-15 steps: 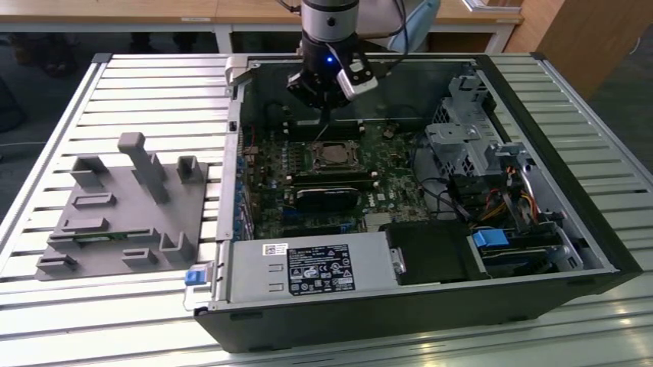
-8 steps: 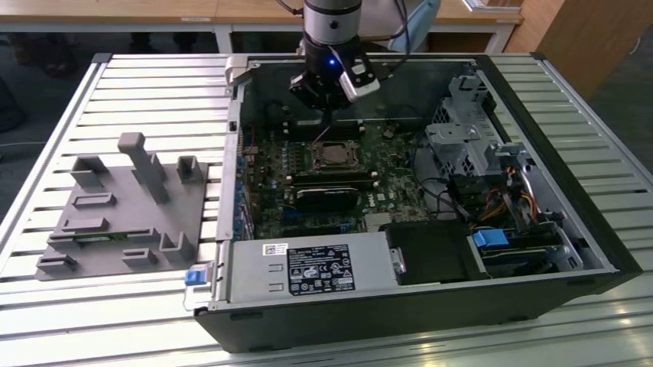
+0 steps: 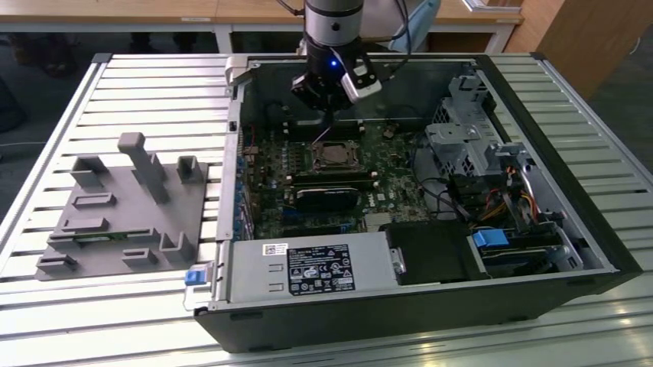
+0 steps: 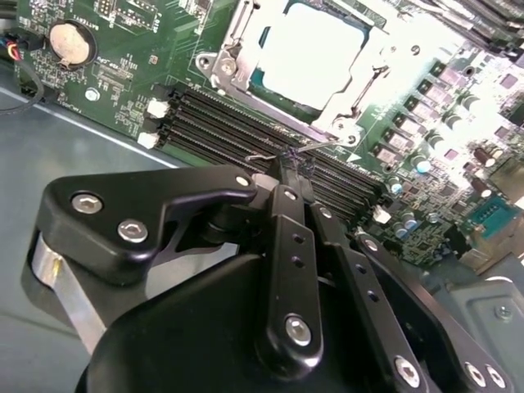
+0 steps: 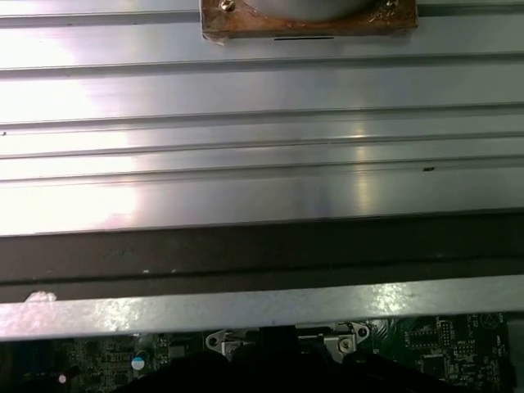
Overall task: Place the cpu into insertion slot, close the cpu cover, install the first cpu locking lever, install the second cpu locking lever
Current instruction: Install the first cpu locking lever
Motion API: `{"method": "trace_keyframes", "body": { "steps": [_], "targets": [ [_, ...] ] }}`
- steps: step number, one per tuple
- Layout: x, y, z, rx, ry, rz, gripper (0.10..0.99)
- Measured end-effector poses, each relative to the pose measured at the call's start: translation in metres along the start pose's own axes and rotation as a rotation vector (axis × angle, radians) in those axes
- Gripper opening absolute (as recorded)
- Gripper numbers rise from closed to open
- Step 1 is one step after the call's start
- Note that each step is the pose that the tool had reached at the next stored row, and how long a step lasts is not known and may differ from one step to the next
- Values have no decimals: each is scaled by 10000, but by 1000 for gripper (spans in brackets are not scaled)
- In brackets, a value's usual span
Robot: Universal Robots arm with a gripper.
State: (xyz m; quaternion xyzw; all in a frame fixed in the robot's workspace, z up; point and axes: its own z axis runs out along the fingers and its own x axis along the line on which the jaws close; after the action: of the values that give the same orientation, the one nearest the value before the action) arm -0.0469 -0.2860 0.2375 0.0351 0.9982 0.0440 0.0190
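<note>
The black gripper [image 4: 291, 160] hangs inside the open black computer case [image 3: 571, 222], its fingers [image 4: 282, 184] closed together on a thin wire locking lever [image 4: 307, 150]. The silvery-grey square cpu [image 4: 311, 53] lies in the black-framed insertion slot [image 3: 335, 157] under the silvery metal cpu cover [image 4: 237, 57], near the green motherboard's [image 4: 123, 49] rear edge.

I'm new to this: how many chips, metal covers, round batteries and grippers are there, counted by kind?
cpu: 1
cpu cover: 1
coin battery: 1
gripper: 1
Total: 4
</note>
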Motion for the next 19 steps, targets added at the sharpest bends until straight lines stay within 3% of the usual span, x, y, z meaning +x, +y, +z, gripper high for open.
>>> {"method": "trace_keyframes", "body": {
  "steps": [3,19],
  "targets": [
    [-1,-1,17,-27,-82,-18,106],
    [-118,-2,116,-27,-95,-18,106]
  ]
}}
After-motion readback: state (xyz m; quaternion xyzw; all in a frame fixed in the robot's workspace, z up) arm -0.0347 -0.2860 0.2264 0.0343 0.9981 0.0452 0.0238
